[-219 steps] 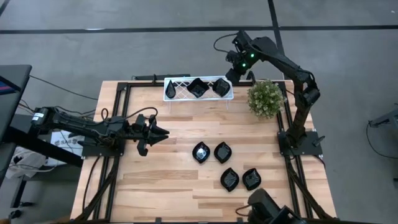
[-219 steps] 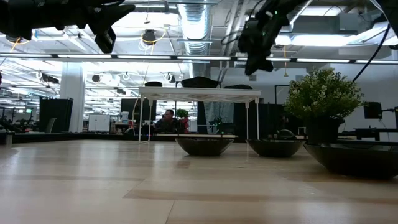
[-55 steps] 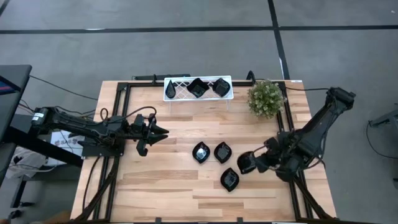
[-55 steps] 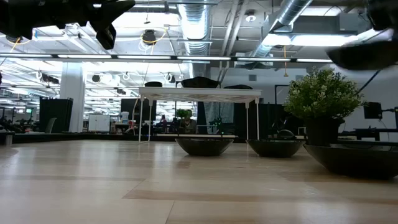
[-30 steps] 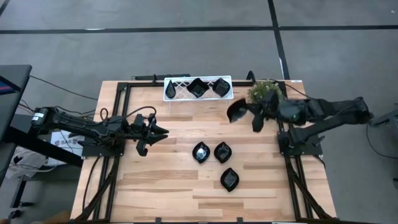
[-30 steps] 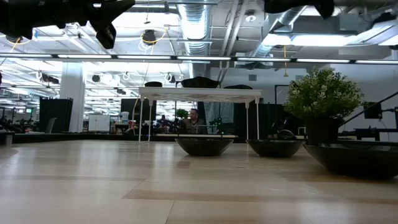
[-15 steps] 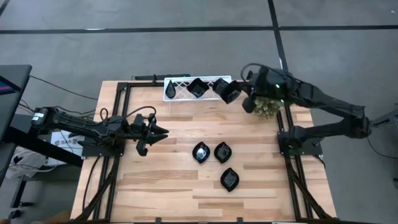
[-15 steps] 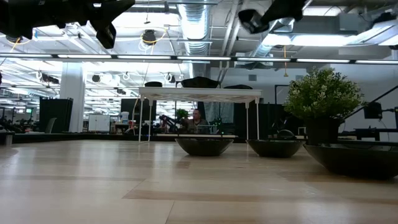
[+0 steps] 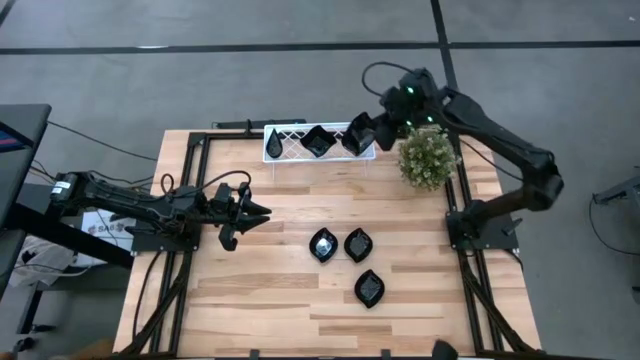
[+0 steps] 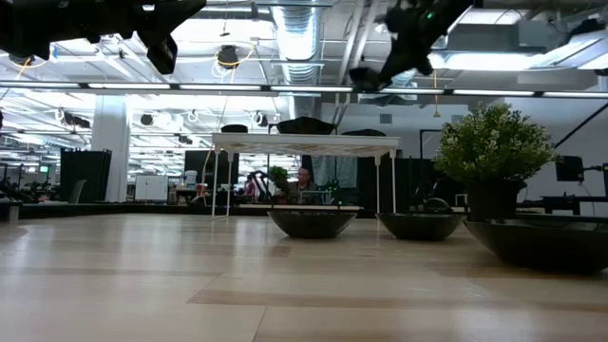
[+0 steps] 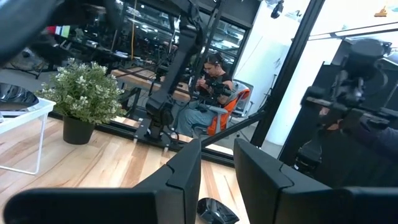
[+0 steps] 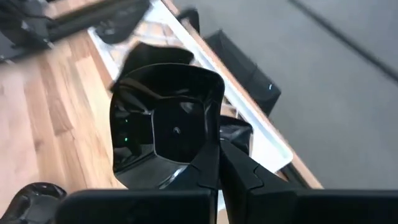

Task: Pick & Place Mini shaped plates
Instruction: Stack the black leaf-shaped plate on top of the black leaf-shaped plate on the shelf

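High view: right pincer (image 9: 372,128) clamped on a wavy-edged square plate (image 9: 361,131), above the rack's right end.

Glossy black, the plate hangs tilted over the white lattice rack (image 9: 285,146), which holds three dishes; three lie on the wooden worktop (image 9: 260,290). Left pincer (image 9: 258,212) waits, fingers slightly parted.

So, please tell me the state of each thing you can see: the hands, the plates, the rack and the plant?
Right hand: shut on a plate, over the rack's right end.
Held plate: lifted, tilted.
Left hand: raised over the table's left side, empty.
Rack: upright, three plates on it.
Three plates: lying on the table.
Plant: upright.
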`<action>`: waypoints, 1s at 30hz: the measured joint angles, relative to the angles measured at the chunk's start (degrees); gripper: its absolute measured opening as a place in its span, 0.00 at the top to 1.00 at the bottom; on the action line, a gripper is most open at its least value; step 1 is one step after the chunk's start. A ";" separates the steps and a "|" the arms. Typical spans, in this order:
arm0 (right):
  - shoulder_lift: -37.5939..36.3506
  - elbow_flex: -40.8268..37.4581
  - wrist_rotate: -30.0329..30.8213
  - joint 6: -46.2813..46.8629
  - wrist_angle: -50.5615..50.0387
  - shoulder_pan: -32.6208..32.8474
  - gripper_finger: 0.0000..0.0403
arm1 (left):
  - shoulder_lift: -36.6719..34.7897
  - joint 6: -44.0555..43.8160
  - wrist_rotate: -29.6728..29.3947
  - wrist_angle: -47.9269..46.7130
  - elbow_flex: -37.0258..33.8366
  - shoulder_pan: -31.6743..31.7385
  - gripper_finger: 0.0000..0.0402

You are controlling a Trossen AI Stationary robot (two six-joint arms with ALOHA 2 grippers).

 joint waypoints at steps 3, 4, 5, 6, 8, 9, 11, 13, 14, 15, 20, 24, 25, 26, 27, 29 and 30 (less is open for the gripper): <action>4.59 3.22 -1.99 0.01 -2.28 -2.12 1.00 | -0.01 0.00 0.00 0.00 0.01 0.00 0.76; 6.02 4.20 -2.80 0.01 -2.75 -2.77 1.00 | -0.01 0.00 0.00 -0.01 0.00 -0.02 0.76; 7.39 5.03 -3.95 0.00 -2.85 -3.39 1.00 | 0.00 0.00 0.00 -0.02 0.00 -0.01 0.76; 8.82 5.88 -5.30 -0.05 -2.90 -3.99 1.00 | -0.01 0.00 0.00 -0.01 0.00 -0.01 0.76; 11.60 7.71 -8.08 -1.21 -3.46 -5.09 1.00 | 0.00 0.00 0.00 -0.02 0.02 -0.02 0.76; 13.00 8.80 -8.95 -1.62 -4.46 -5.58 1.00 | 0.00 0.00 0.00 -0.02 0.00 0.00 0.76; 15.64 11.11 -9.90 -2.29 -6.56 -6.61 1.00 | 0.00 0.00 0.00 -0.02 0.00 -0.02 0.76; 18.06 13.29 -9.93 -2.57 -9.23 -7.61 1.00 | -0.02 0.00 0.00 -0.02 0.00 0.00 0.76; 19.15 14.22 -10.01 -2.71 -10.59 -8.12 1.00 | 0.00 0.00 0.00 -0.01 0.01 0.00 0.76; 20.18 15.08 -10.09 -3.00 -11.91 -8.61 1.00 | -0.01 0.00 0.00 -0.02 0.01 -0.01 0.76; 23.07 17.71 -13.34 -3.43 -17.73 -10.58 1.00 | 0.00 0.00 0.00 -0.02 0.02 0.00 0.76; 23.34 17.71 -15.75 -2.56 -18.15 -10.66 1.00 | 0.00 0.00 0.00 -0.02 0.01 -0.01 0.76; 23.34 17.71 -15.77 -2.55 -18.15 -10.45 1.00 | 0.00 0.00 0.00 -0.02 0.00 -0.02 0.76; 23.34 17.71 -15.81 -2.54 -18.15 -10.17 1.00 | 0.00 0.01 0.00 -0.02 0.01 -0.02 0.76; 23.34 17.71 -15.82 -2.51 -18.15 -9.93 1.00 | 0.00 0.01 0.00 -0.02 0.00 0.00 0.76; 23.34 17.71 -15.80 -2.51 -18.28 -9.37 1.00 | 0.00 0.00 0.00 -0.02 0.00 -0.02 0.76; 23.34 17.71 -15.76 -2.51 -18.28 -9.00 1.00 | 0.00 0.02 0.00 -0.02 0.00 0.00 0.76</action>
